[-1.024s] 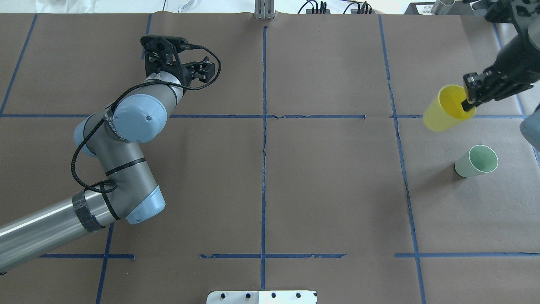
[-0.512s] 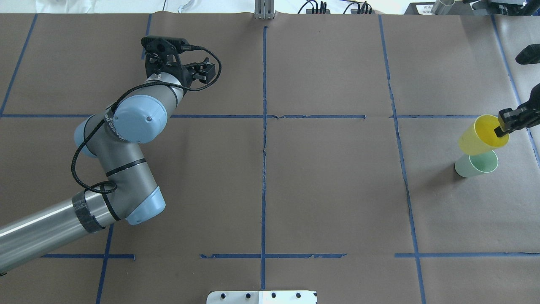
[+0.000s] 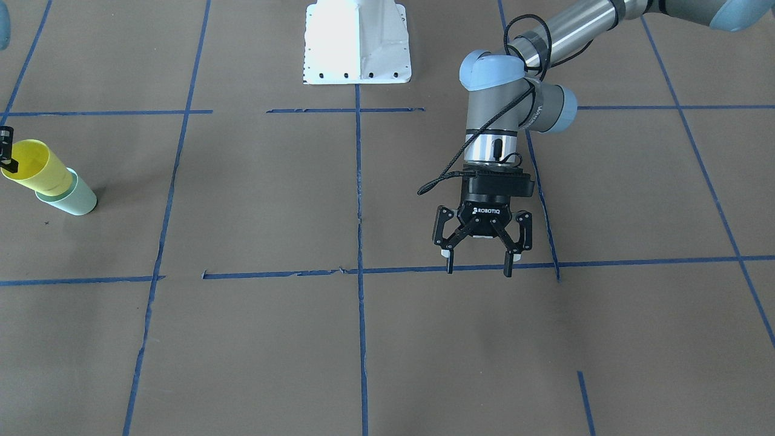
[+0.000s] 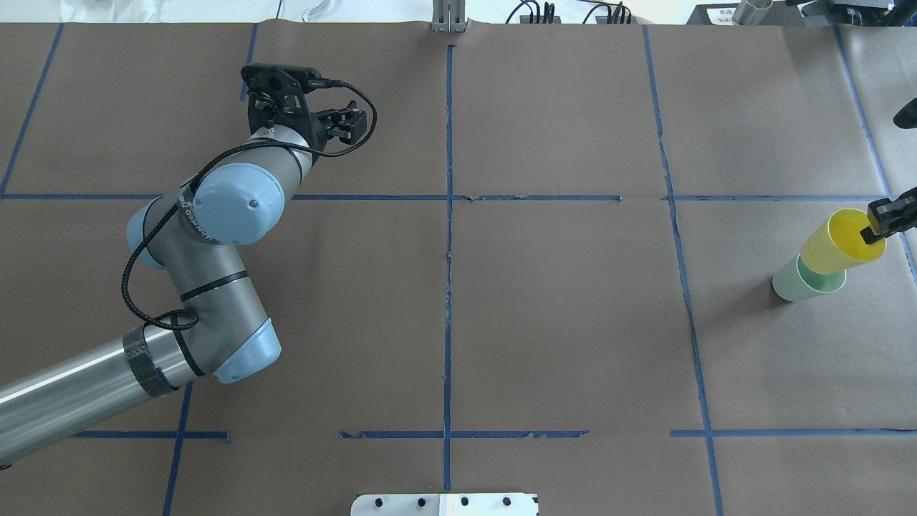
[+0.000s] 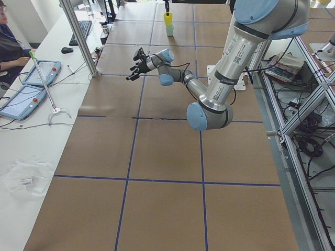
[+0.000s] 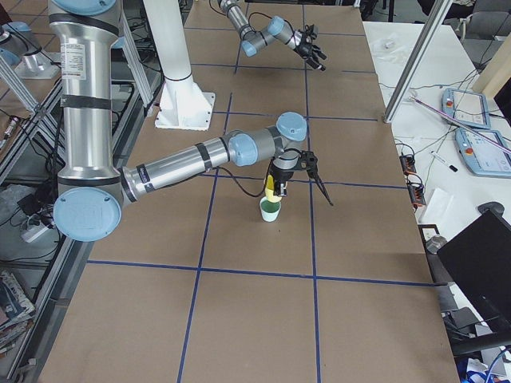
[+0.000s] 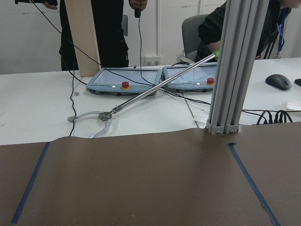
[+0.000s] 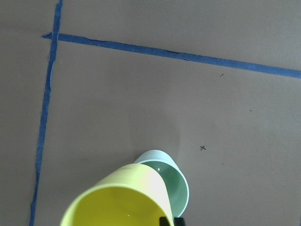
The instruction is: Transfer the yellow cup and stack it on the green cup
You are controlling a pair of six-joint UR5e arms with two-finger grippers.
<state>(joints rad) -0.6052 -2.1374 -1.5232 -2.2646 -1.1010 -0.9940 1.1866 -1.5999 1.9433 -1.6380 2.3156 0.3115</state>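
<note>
The yellow cup [image 4: 839,244] hangs tilted, its bottom just over the mouth of the green cup [image 4: 795,283], which stands upright at the table's right end. My right gripper [image 4: 875,228] is shut on the yellow cup's rim, one finger inside it. In the front view the yellow cup [image 3: 35,166] leans over the green cup [image 3: 74,198], with the right gripper [image 3: 6,154] at the edge. The right wrist view shows the yellow cup [image 8: 122,200] over the green cup [image 8: 178,188]. My left gripper [image 3: 478,265] is open and empty, far off over the left half [image 4: 345,123].
The table is covered in brown paper with a blue tape grid [image 4: 448,215]. A white base plate [image 3: 357,42] sits at the robot's side. An aluminium post [image 7: 235,66] stands at the far edge, with tablets [image 7: 124,81] and operators behind it.
My right gripper has carried the yellow cup toward me and to the right, then down, so its bottom is now just over the green cup's mouth. The left arm has barely moved.
</note>
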